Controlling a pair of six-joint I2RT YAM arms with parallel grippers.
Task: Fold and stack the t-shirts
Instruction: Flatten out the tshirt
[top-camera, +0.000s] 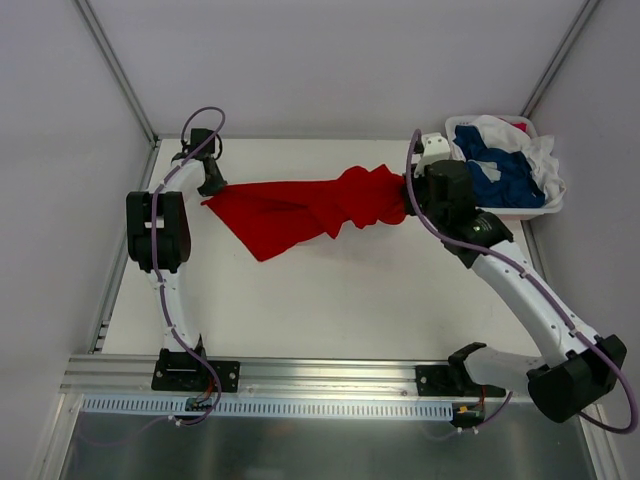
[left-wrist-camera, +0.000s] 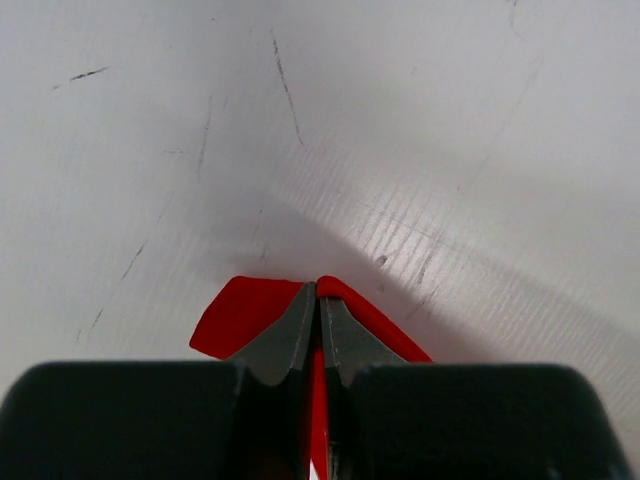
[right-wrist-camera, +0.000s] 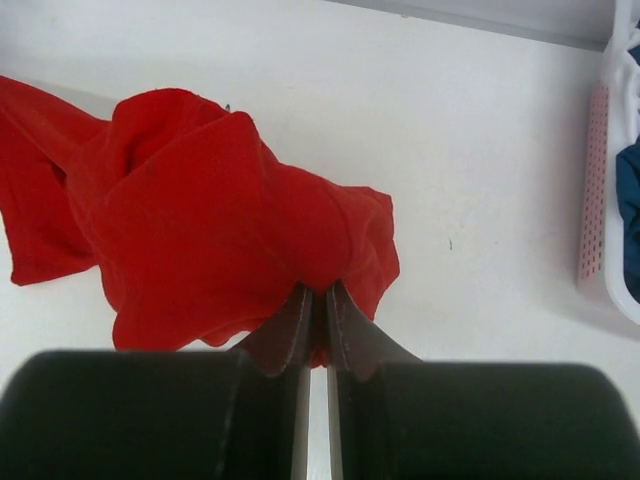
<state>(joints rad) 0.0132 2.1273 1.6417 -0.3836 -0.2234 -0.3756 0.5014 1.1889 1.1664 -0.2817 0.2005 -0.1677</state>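
Tension matters: left jaws and right jaws are each clamped on the bright red soft cloth t-shirt (top-camera: 300, 210), stretched across the white counter (top-camera: 330, 300) beside the white plastic basket (top-camera: 515, 212); pull evenly, lay flat.

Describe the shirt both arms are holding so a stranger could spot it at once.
Look at the far half of the white table. The red shirt stretches between the left gripper and right gripper, both shut on it. It is the only shirt out on the table; the blue and white shirts lie in the basket.
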